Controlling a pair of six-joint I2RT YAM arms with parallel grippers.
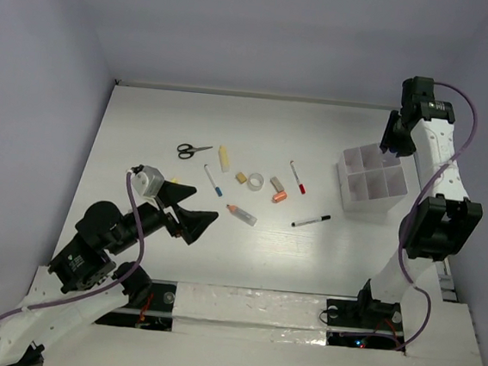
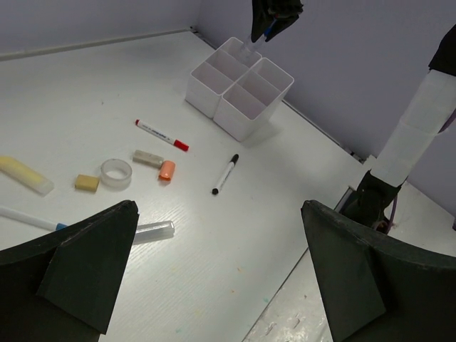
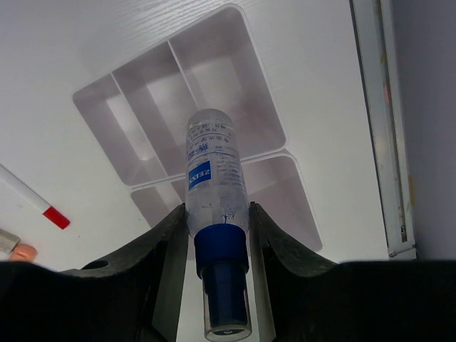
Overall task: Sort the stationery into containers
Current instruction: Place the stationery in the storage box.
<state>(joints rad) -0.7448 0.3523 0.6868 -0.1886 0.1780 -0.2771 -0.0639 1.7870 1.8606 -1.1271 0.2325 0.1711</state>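
Note:
My right gripper (image 1: 393,137) (image 3: 217,214) is shut on a small clear spray bottle with a blue cap (image 3: 214,171), held just above the far side of the white divided container (image 1: 365,201) (image 3: 182,71). The stationery lies mid-table: scissors (image 1: 193,150), cream stick (image 1: 224,158), tape roll (image 1: 255,181), orange cap (image 1: 278,197), red-capped pen (image 1: 297,177), black marker (image 1: 311,221), blue-tipped pen (image 1: 213,181) and an orange-tipped clear tube (image 1: 242,214). My left gripper (image 1: 196,217) (image 2: 219,208) hovers open near the table's front, with nothing between its fingers; the tube (image 2: 153,231) lies beside its left finger.
Two small eraser blocks (image 1: 241,177) (image 1: 276,184) lie by the tape roll. The container (image 2: 242,114) stands near the table's right edge, where a rail (image 3: 381,128) runs along the wall. The right arm's column (image 2: 417,135) rises at the near right.

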